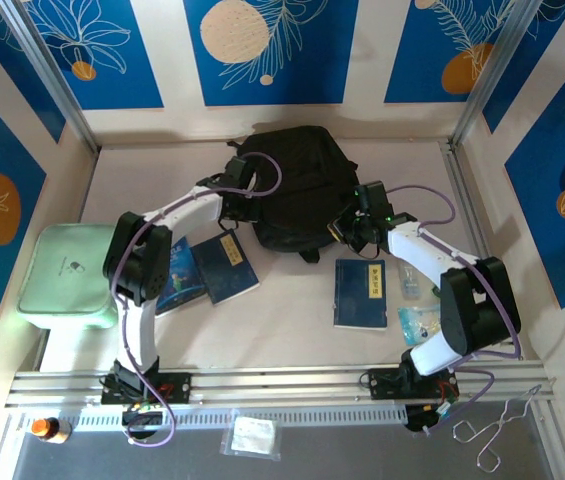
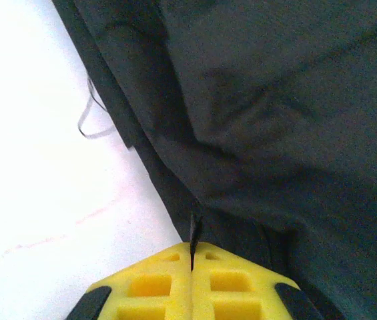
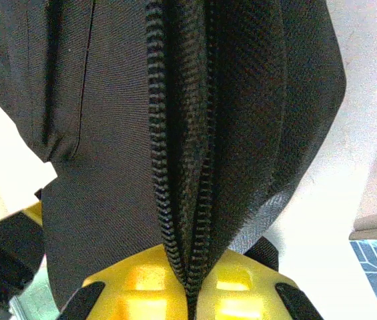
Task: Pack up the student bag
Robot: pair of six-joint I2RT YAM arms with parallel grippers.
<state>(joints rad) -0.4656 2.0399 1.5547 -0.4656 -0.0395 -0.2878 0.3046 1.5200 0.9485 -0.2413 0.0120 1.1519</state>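
Far middle of the table (image 1: 292,330), just beyond the books (image 1: 224,265): the bag (image 1: 292,185), black, slumped low, much the largest thing there.

Held at two places. At the left edge, by the left gripper (image 2: 192,257): yellow fingers (image 2: 151,287) pressed together, a thin black sliver (image 2: 193,230) nipped in the line between them. By the look a zip pull or tab of the bag; cannot tell which. At the near right side, by the right gripper (image 3: 189,283): clamped on a fold of cloth carrying the zip (image 3: 158,167). Cannot tell whether zipped or parted at that spot.

Judging by the sag and creases: soft, limp, probably light while unfilled, with no stiffness to keep a mouth open unaided. Likely to bunch, fold and drag instead of moving as one piece. Tight weave, perhaps slick against the pads.

Best taken at seams, zip tape, pull tab, loop or strap: thicker there, better bite. Better also to anchor one side of the opening with one gripper while drawing the pull with the other; otherwise likely to haul the whole bag along. Some risk of losing the cloth from a shallow pinch, so worth a deep bite on the fold.
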